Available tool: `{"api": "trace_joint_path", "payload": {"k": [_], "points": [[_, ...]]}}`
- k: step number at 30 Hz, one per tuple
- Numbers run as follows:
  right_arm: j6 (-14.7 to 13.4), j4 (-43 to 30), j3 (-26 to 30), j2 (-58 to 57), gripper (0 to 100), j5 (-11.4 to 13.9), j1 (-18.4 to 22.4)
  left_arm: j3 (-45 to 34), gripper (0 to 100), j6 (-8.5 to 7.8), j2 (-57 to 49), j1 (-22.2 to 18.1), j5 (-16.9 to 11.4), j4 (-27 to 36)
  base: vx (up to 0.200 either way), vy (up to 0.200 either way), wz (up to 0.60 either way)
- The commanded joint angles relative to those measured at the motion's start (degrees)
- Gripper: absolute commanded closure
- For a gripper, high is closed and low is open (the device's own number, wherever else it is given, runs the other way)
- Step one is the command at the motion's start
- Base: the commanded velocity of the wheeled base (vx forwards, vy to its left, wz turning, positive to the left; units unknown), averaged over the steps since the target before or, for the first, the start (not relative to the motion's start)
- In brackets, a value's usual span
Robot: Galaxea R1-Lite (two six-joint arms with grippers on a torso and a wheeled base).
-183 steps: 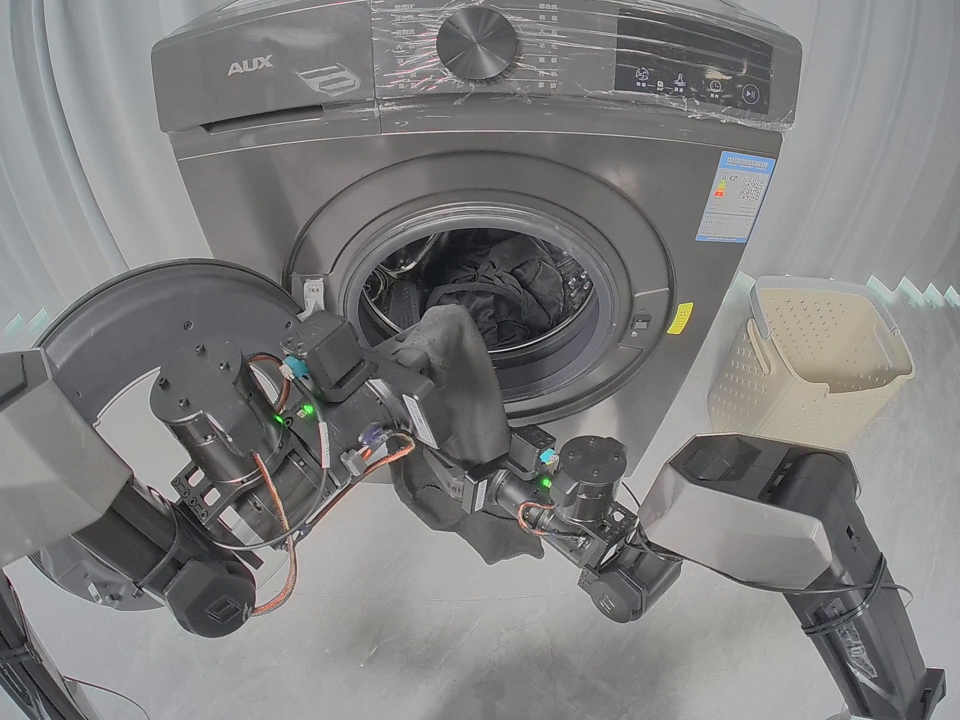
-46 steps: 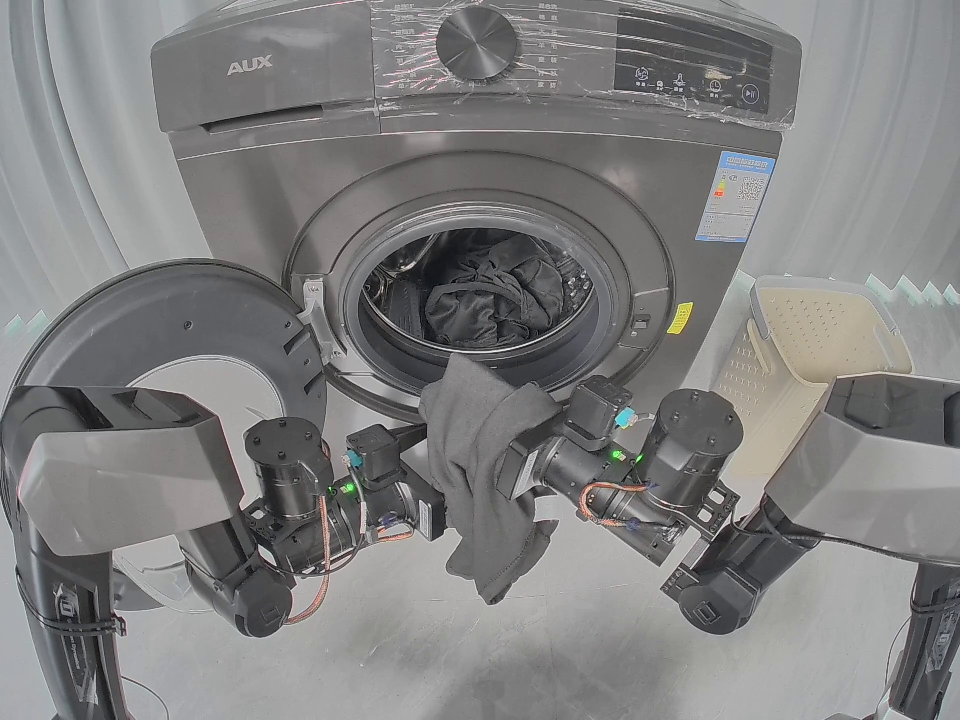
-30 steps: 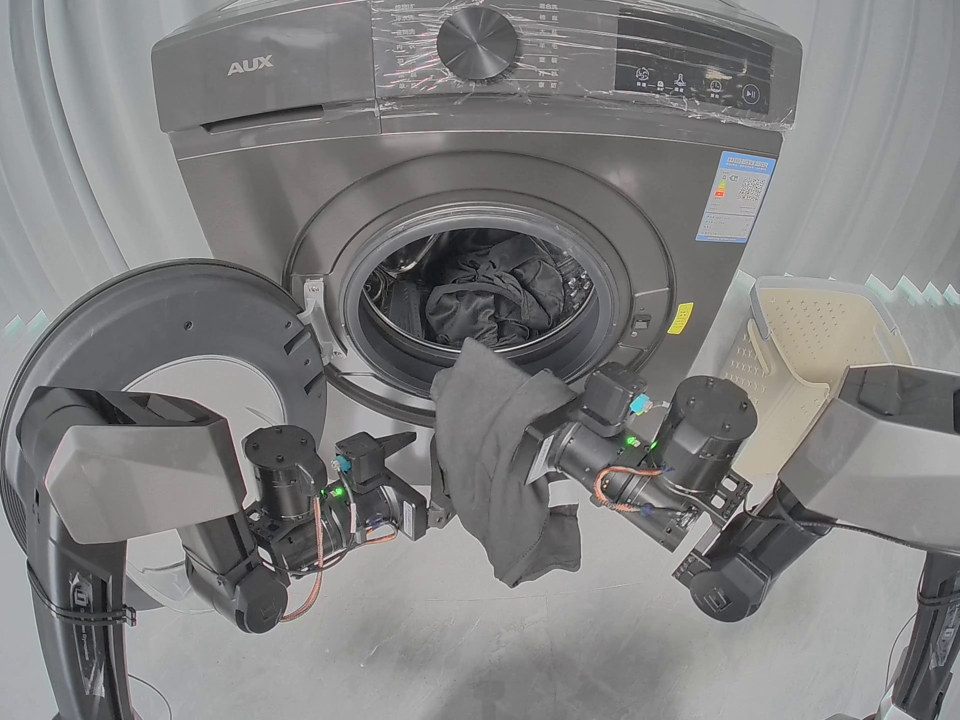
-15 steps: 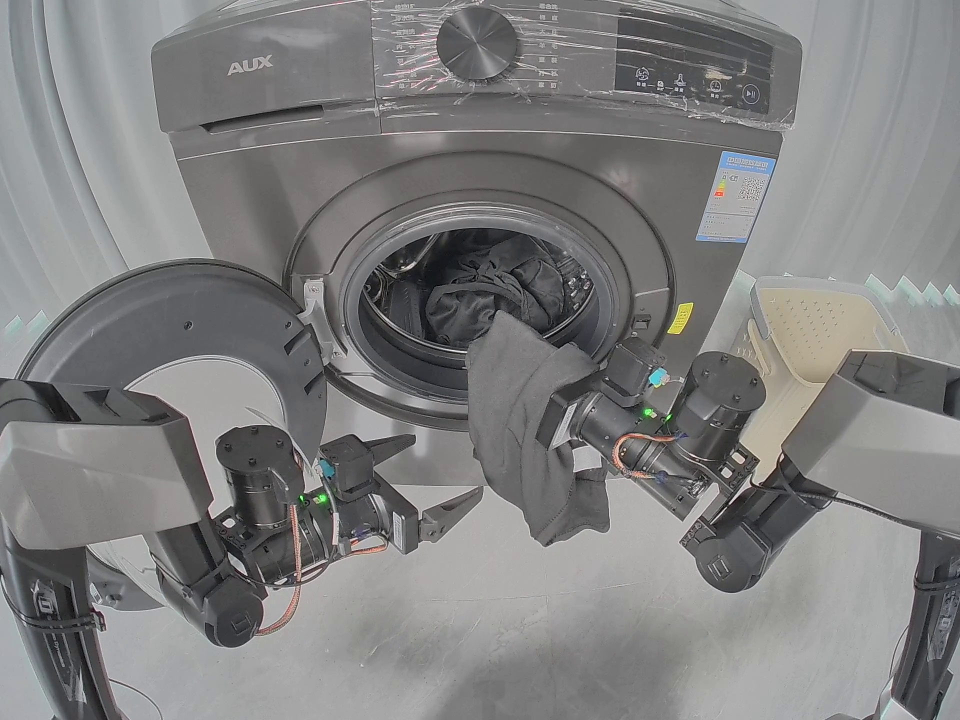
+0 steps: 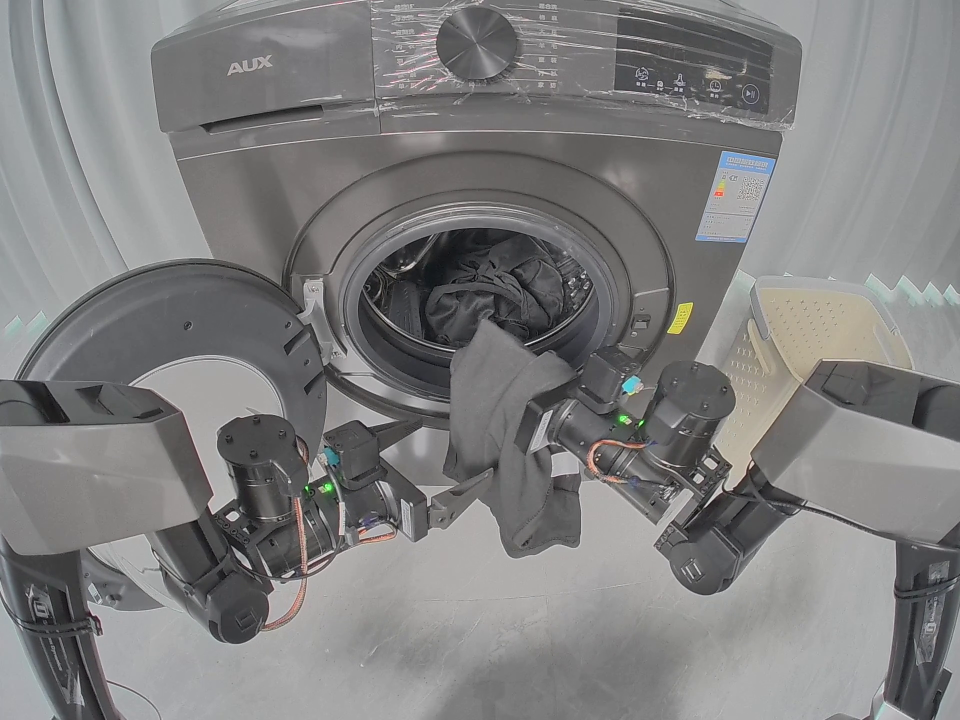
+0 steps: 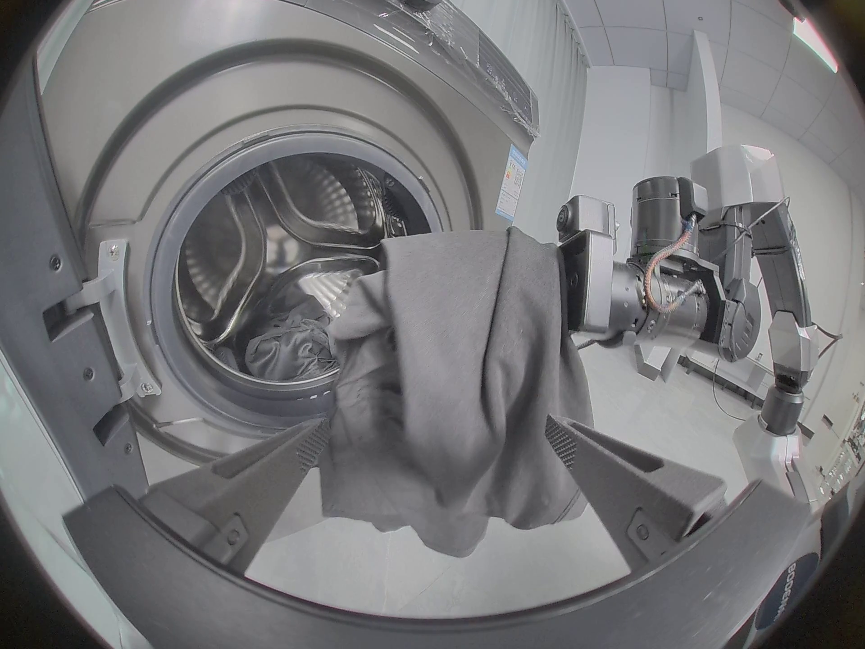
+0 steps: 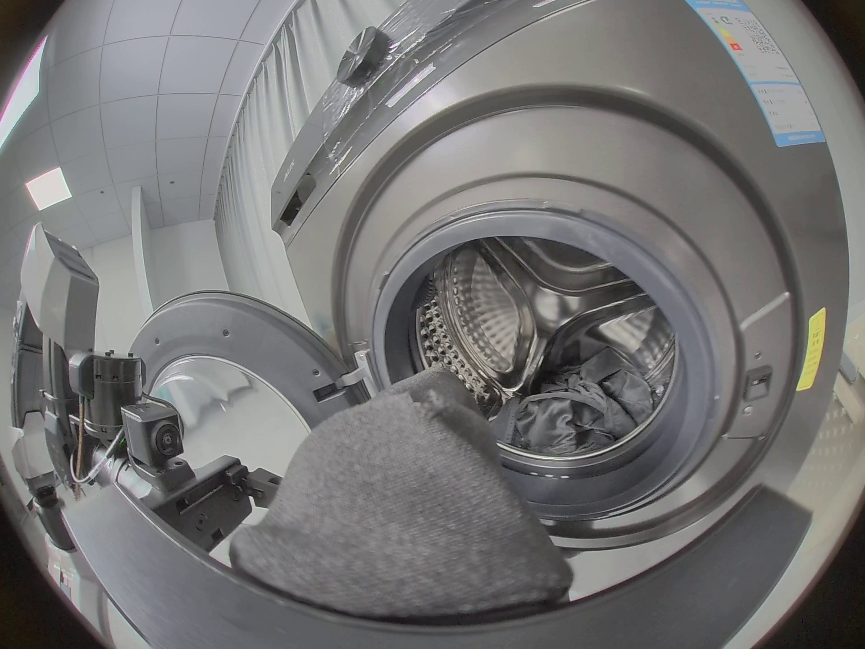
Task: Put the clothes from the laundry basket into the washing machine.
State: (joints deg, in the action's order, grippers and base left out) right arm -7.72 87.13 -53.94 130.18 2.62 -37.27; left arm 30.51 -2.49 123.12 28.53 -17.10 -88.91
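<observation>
At the left of the head view, showing the round door (image 5: pixel 170 332) of the washing machine (image 5: pixel 450 152) standing wide open. Just right of it and lower, finding the left gripper (image 5: pixel 452 449) with jaws spread wide on either side of the hanging grey garment (image 5: pixel 500 422), contact unclear. At centre, seeing that garment draping over the right gripper (image 5: pixel 522 414), top corner rising in front of the lower part of the drum opening, tail dangling below. Behind, inside the drum, noting dark clothes (image 5: pixel 490 287) lying bunched. Seeing the right gripper holding the garment, it being wrapped in cloth. At the right edge, spotting the cream laundry basket (image 5: pixel 820 352) sitting beside the machine.
</observation>
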Motion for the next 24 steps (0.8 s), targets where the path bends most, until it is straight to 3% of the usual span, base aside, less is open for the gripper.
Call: {"api": "trace_joint_path", "payload": {"k": [1, 6, 13, 24], "points": [[0.0, 0.0, -1.2, 1.5, 100, -0.2, -1.3, 1.2, 0, 0.20, 0.5, 0.5, 0.1, 0.0, 0.000, 0.000, 0.00], [0.0, -0.1, -0.5, 0.2, 100, -0.2, -3.5, 3.3, 0, -0.06, 3.9, -0.2, 0.2, 0.0, 0.000, 0.000, 0.00], [-0.4, 0.5, 4.8, -4.3, 100, 0.1, -6.2, 8.7, 0, -0.33, 8.8, -3.7, 0.2, 0.0, 0.000, 0.000, 0.00], [-0.9, 0.9, 8.2, -5.6, 100, 0.7, -9.7, 11.1, 0, -0.33, 10.0, -3.3, 0.1, 0.0, 0.000, 0.000, 0.00]]}}
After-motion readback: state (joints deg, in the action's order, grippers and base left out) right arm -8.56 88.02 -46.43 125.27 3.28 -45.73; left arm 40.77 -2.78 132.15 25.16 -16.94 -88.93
